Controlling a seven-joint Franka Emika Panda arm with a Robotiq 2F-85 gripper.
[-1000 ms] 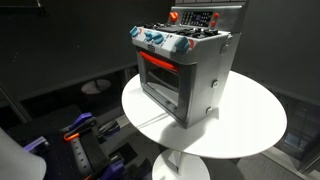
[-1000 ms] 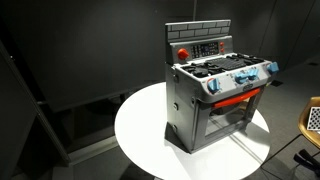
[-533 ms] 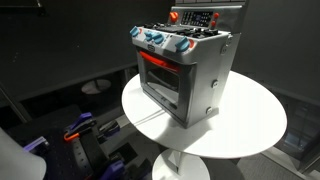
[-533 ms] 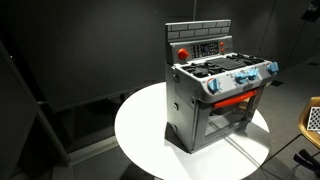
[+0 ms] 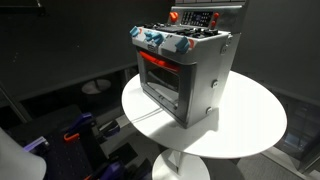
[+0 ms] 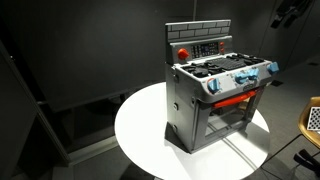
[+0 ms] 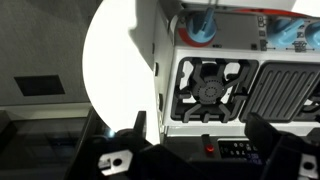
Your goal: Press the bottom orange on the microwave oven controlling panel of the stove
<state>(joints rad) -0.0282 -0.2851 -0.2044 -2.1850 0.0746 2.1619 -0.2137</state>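
The silver-grey toy stove [image 5: 185, 70] stands on a round white table [image 5: 250, 125]; it also shows in an exterior view [image 6: 215, 95]. Its dark upright control panel [image 6: 206, 47] sits at the back top, beside a red round dial [image 6: 183, 53]; it shows too in an exterior view [image 5: 197, 18]. The single buttons are too small to tell apart. My gripper [image 6: 290, 12] is high at the top right, well away from the stove. In the wrist view my gripper [image 7: 200, 140] is open and empty above the burners [image 7: 208, 88], with the panel [image 7: 238, 150] between its fingers.
Blue-and-white knobs [image 5: 160, 40] line the stove front above the orange-red oven handle [image 5: 160, 78]. Blue and orange equipment [image 5: 80, 130] sits on a black base beside the table. A yellowish object [image 6: 313, 120] is at the frame edge. Dark curtains surround the scene.
My gripper has come into an exterior view from the top right and moved left toward the stove. The stove has not moved.
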